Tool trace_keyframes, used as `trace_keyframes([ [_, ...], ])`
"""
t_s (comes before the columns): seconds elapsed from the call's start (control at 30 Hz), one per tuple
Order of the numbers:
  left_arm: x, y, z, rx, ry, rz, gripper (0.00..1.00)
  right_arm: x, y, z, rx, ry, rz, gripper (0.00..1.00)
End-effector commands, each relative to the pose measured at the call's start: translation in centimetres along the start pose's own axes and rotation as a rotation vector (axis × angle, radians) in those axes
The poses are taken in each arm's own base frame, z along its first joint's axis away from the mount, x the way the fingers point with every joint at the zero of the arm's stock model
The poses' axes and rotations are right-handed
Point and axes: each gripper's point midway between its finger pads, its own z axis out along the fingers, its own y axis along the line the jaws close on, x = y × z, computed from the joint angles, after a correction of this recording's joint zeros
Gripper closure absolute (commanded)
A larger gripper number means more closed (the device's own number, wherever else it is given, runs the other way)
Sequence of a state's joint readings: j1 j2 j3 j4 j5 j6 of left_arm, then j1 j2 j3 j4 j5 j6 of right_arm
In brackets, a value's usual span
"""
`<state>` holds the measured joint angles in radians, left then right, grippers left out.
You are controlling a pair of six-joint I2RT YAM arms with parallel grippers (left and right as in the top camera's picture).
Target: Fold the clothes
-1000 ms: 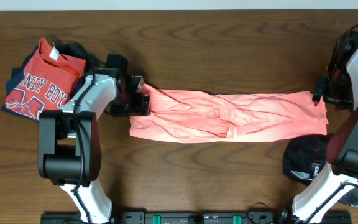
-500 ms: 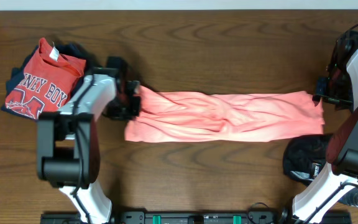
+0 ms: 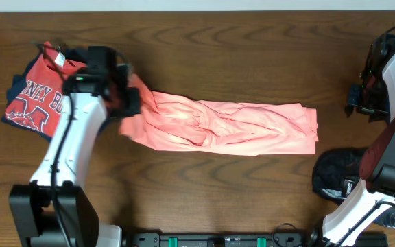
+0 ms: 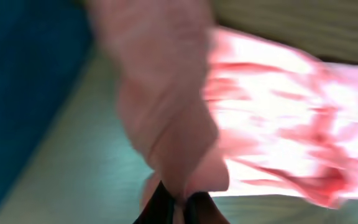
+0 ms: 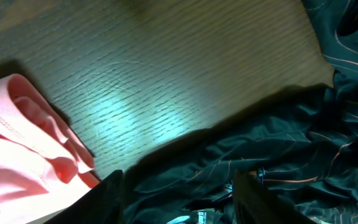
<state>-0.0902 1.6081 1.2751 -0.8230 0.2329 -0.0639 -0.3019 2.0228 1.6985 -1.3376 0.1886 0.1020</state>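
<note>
The wooden table [image 3: 252,41] carries everything. Across its middle the salmon-pink T-shirt [image 3: 238,127] lies bunched into a long, wrinkled band, running from the upper left down toward the right. Its left end is gathered up in a grip. At the far left sits a red shirt [image 3: 29,99] with white lettering, and at the lower right lies a black garment [image 3: 334,175] with thin pale print. The left end effector [image 3: 132,99] is clenched on the T-shirt's left end, with the cloth pinched between its fingertips [image 4: 160,214] in the wrist view. The right end effector [image 3: 361,103] stands apart from the T-shirt's right edge — fingers spread, nothing between them.
</note>
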Motion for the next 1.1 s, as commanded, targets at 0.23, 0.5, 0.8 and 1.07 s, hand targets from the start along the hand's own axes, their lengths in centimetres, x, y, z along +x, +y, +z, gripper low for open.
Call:
trace_keyframes([
  [0.23, 2.9, -16.9, 1.7, 0.275, 0.009, 0.234, 0.94, 0.2, 0.4, 0.4, -0.012, 0.015, 0.001, 0.46],
  [0.5, 6.3, -22.7, 6.6, 0.308, 0.067, 0.330, 0.94, 0.4, 0.6, 0.4, -0.025, 0.023, -0.001, 0.45],
  [0.8, 4.3, -21.9, 3.6, 0.324, -0.016, 0.359, 0.35, 1.4, 7.9, -1.4, -0.477, 0.022, -0.249, 0.27],
  [1.07, -1.4, -14.8, -2.9, 0.285, -0.189, 0.181, 0.35, 3.6, 10.0, 1.1, -0.526, 0.085, -0.286, 0.20],
])
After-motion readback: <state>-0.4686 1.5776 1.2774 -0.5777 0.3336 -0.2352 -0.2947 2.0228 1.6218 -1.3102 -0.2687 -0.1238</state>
